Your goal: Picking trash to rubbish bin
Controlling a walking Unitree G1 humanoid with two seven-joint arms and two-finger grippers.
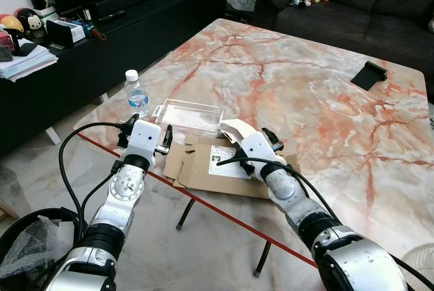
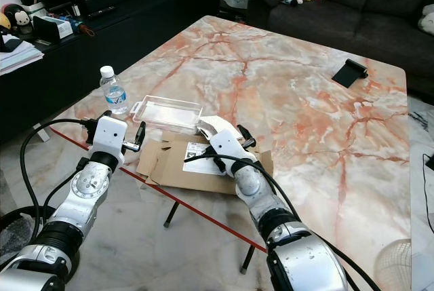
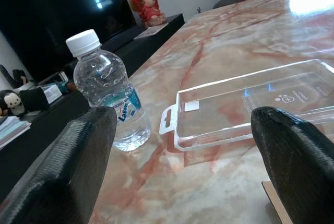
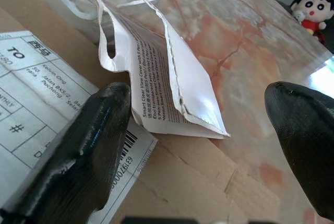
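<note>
**Both grippers staged over the trash, nothing gripped**

Trash sits at the near edge of the pink-veined marble table point(image 1: 305, 94): flattened brown cardboard box with a white shipping label point(image 1: 203, 169), clear plastic blister tray point(image 1: 188, 116) just behind it, small clear water bottle with white cap point(image 1: 137, 92) to the tray's left, torn white paper pouch with printed text point(image 4: 172, 78) lying on the cardboard's far edge.

Right gripper point(image 4: 203, 145): fingers spread wide, nothing between them, low over the cardboard and aimed at the pouch. My read: it's lining up to pinch the pouch, the lightest and most exposed piece. Left gripper point(image 3: 182, 156): also spread and empty, at the table edge, pointed at the gap between bottle and tray. Looks like staging, no contact yet.

Views:
- Right wrist: shows the pouch is ripped open along one side, its torn end curling up off the cardboard. Head cameras only give a white blob partly behind the gripper body.
- Left wrist: tray has a hang tab on the bottle side; bottle upright, apparently empty, capped.
- Left eye: black bin with a clear liner point(image 1: 30, 243) on the floor, down at the robot's left, well apart from the table. Also a black flat object point(image 1: 368, 74) on the far side of the table, away from the trash.

Risk, as I judge it: the pouch is thin and may slide on the cardboard.
</note>
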